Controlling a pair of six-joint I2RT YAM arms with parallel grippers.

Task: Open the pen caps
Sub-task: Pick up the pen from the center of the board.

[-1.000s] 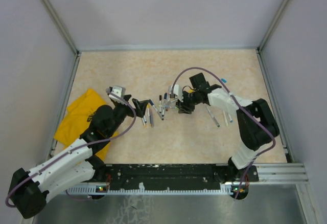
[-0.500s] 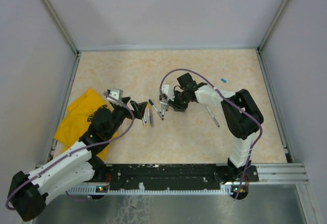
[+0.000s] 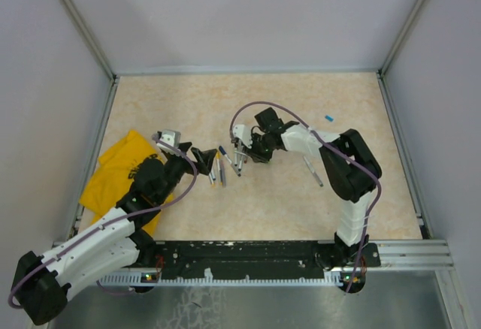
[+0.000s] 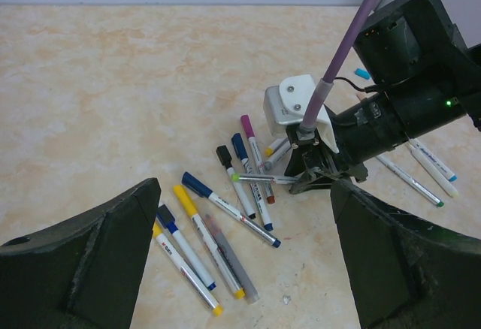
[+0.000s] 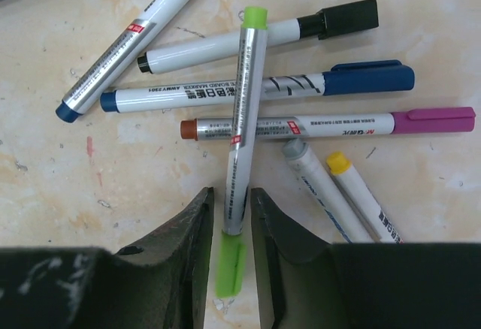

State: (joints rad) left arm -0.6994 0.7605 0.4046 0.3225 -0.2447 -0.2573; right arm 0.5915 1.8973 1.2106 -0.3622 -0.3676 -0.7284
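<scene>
Glossy plastic pens [image 5: 248,89], matt yellow cloth [image 3: 113,167], smooth mottled table [image 3: 225,104]

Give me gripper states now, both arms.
Left gripper: open, empty.
Right gripper: narrowly open, straddling the green pen, not clamped yet.

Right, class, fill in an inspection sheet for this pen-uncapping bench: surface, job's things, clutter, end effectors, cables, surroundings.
surface: beige mottled tabletop, a few small marks.
job's things: pens clustered mid-table; green pen lies across others; another pen lies beside the right arm; loose blue cap, as it seems, far right.
clutter: yellow cloth at left, partly under the left arm.
end effectors: left end effector wide open beside the pens; right end effector narrow around the green pen near its cap, contact unclear.
cables: a purple cable loops over each arm.
surroundings: pale walls, metal rail at the near edge.
</scene>
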